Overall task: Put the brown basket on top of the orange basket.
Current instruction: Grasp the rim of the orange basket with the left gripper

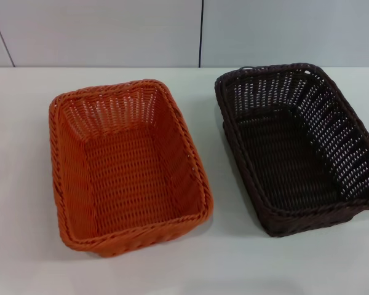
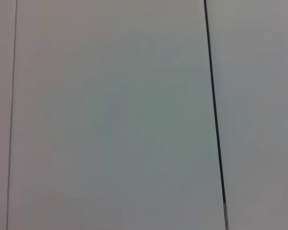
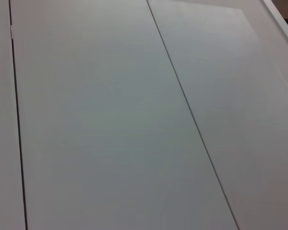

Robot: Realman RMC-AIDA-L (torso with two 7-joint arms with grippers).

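The orange basket (image 1: 128,166) sits on the white table, left of centre in the head view, empty and upright. To its right stands the brown basket (image 1: 298,144), dark woven, also empty and upright, with a gap of bare table between the two. Neither gripper shows in the head view. Both wrist views show only pale wall panels with dark seams, and no fingers.
The white table (image 1: 24,258) stretches around both baskets. Behind it rises a pale panelled wall (image 1: 111,31) with a dark vertical seam (image 1: 201,34). The brown basket lies close to the right edge of the head view.
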